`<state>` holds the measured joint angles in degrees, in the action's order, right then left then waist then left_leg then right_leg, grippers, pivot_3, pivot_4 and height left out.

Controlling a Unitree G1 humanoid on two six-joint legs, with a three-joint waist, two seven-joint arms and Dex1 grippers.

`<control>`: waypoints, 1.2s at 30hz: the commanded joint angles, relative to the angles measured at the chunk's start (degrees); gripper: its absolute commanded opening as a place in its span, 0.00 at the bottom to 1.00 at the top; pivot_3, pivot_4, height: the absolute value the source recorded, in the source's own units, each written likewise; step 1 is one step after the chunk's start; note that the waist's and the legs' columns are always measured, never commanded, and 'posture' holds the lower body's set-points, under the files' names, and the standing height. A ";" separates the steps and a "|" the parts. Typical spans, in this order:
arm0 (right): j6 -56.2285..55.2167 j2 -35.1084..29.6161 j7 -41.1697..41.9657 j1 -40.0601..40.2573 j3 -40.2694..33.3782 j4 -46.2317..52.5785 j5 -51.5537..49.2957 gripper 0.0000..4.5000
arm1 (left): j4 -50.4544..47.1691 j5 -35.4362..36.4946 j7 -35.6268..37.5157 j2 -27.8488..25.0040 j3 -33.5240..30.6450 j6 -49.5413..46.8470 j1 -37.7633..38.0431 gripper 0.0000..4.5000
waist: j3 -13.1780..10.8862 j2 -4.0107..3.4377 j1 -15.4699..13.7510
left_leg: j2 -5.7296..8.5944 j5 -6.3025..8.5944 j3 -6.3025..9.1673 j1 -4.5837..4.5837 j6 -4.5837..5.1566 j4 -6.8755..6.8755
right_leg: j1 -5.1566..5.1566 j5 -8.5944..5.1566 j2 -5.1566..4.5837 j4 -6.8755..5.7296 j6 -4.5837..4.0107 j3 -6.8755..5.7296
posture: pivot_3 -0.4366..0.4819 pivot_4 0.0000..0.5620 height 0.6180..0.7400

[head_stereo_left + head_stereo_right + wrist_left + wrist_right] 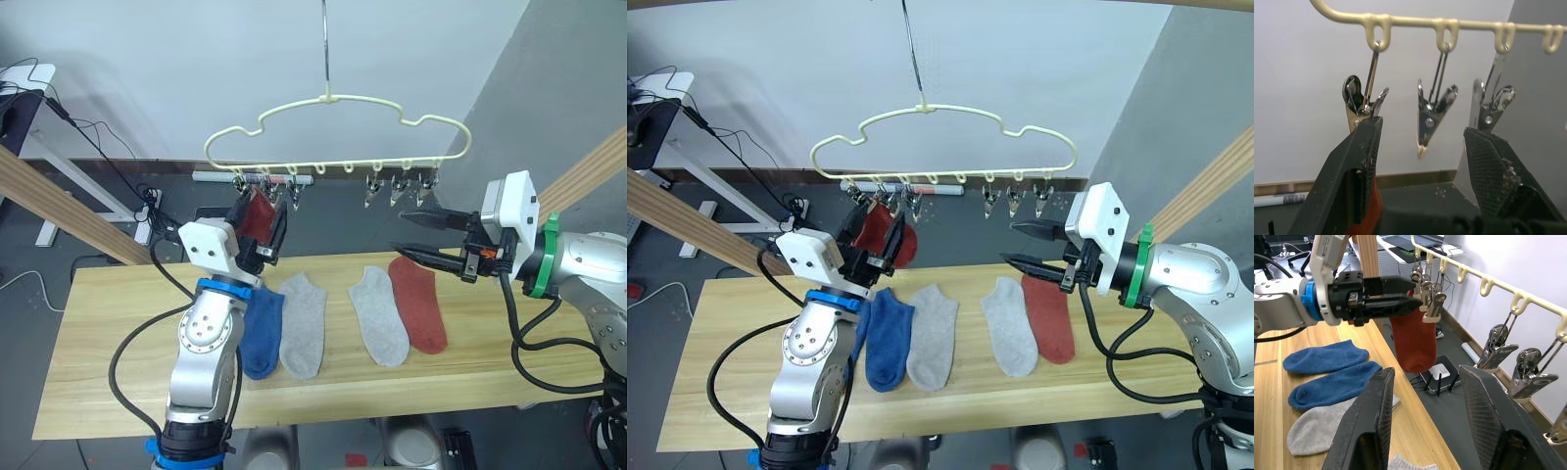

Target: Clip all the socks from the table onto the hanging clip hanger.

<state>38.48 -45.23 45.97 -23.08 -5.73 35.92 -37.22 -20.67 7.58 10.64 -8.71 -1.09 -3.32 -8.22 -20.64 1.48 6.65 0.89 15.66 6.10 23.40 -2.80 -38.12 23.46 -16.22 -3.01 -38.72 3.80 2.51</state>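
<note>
Your left gripper (884, 243) hid most of the rust-red sock (884, 238) it had raised to the left-hand clips (884, 193) of the clip hanger (942, 147), so from the head views you could not tell whether a clip had bitten the fabric; in the left wrist view its jaws stood apart, with a sliver of red cloth pressed against one finger (1352, 166) just below a clip. From the right wrist view that sock hung down with its top up at the clips, beside the left gripper's tips. The second blue sock (1325, 357) lay largely behind the left arm in the head views. The desk (118, 333) was pale wood planking with visible grain, set before a white wall over a dark floor, with cables and a power strip (147, 201) at the back and slanted wooden beams (59, 201) at either side. On it lay a blue sock (263, 333), two light grey socks (304, 338) and another rust-red sock (419, 304), side by side, toes pointing toward you. The hanger was pale yellow wire with a wavy top, hanging from a thin metal hook (325, 49). Your right gripper (419, 238) hovered above the desk's right part, jaws partly open and empty.
</note>
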 commanded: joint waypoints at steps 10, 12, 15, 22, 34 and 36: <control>-0.48 -0.92 0.03 0.10 -1.45 1.84 -0.85 0.48 | 0.98 -0.19 0.37 -0.13 -0.16 2.21 -3.35 0.65 | 0.00 0.00 0.11 | 0.01 0.00 0.01 0.00 0.00 0.00 | 0.00 0.00 0.00 -0.01 0.00 0.00 | 0.17 0.64 1.00; -0.55 -0.93 0.06 0.18 -1.44 1.86 -0.81 0.48 | 0.71 -0.18 0.21 -0.03 -0.14 2.08 -3.54 0.65 | 0.00 0.00 0.15 | 0.01 0.00 0.00 0.00 0.00 -0.01 | 0.00 0.00 0.00 -0.01 0.00 0.00 | 0.17 0.64 1.00; -0.55 -0.92 0.08 0.22 -1.43 1.77 -0.81 0.48 | 0.14 -0.44 -0.29 0.12 -0.12 1.82 -3.75 0.65 | 0.00 0.00 0.24 | 0.01 0.00 0.00 0.00 0.00 -0.01 | 0.00 0.00 0.00 -0.01 0.00 0.01 | 0.17 0.64 1.00; -0.79 -1.00 0.49 0.20 -1.26 1.42 -0.66 0.48 | -1.49 -0.52 -1.58 0.67 -0.17 0.90 -4.13 0.65 | 0.00 0.00 0.37 | 0.01 0.00 0.00 0.00 0.00 -0.02 | 0.00 0.00 0.00 -0.02 0.00 0.01 | 0.17 0.64 1.00; -1.00 -1.02 0.66 0.16 -1.08 1.05 -0.68 0.48 | -2.20 -0.12 -2.47 0.38 -0.24 -0.32 -4.13 0.61 | 0.00 0.00 0.39 | 0.02 0.00 0.00 0.00 0.00 -0.02 | 0.00 0.00 0.00 -0.02 0.00 0.01 | 0.18 0.63 1.00; -1.05 -0.96 0.59 0.16 -1.06 1.01 -0.63 0.48 | -2.16 -0.09 -2.36 0.33 -0.19 -0.36 -4.23 0.52 | 0.00 0.00 0.39 | 0.02 0.00 0.01 0.00 0.00 -0.02 | 0.00 0.00 0.00 -0.02 0.00 0.01 | 0.18 0.63 1.00</control>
<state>38.44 -45.75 46.21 -23.07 -5.72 35.67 -37.23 -20.36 7.59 8.20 -8.51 -1.45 -3.93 -12.10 -20.64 1.48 7.04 0.91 15.65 6.10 23.40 -2.80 -38.14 23.46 -16.22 -3.01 -38.75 3.80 2.52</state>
